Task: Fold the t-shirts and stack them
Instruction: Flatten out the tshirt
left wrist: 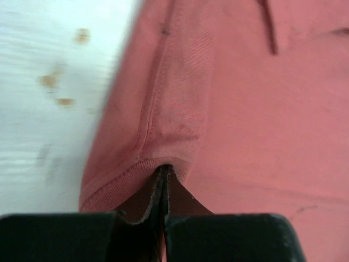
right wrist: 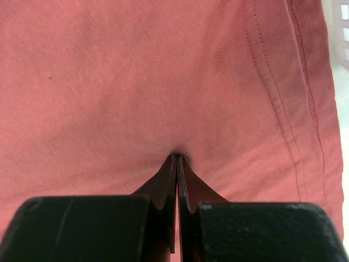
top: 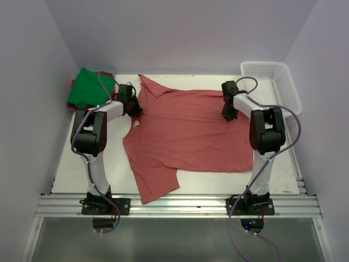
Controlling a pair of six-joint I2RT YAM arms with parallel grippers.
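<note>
The large brick-red t-shirt (top: 185, 131) lies spread on the white table (top: 71, 169), one sleeve hanging toward the near edge. My left gripper (top: 136, 112) is at its left side by the collar, shut, its tips (left wrist: 163, 170) pinching the ribbed edge of the cloth (left wrist: 234, 109), which puckers there. My right gripper (top: 229, 115) is near the shirt's far right edge, shut, and its tips (right wrist: 178, 157) nip a small pucker of the shirt (right wrist: 136, 82) beside the hem seam. A bright green t-shirt (top: 90, 87) lies bunched at the far left over a sliver of red-pink cloth (top: 72, 86).
A white mesh basket (top: 272, 82) stands at the far right corner, and its edge (right wrist: 343, 33) shows in the right wrist view. Grey walls close in on three sides. A metal rail (top: 180, 204) runs along the near edge. Brown specks (left wrist: 54, 82) mark the table beside the collar.
</note>
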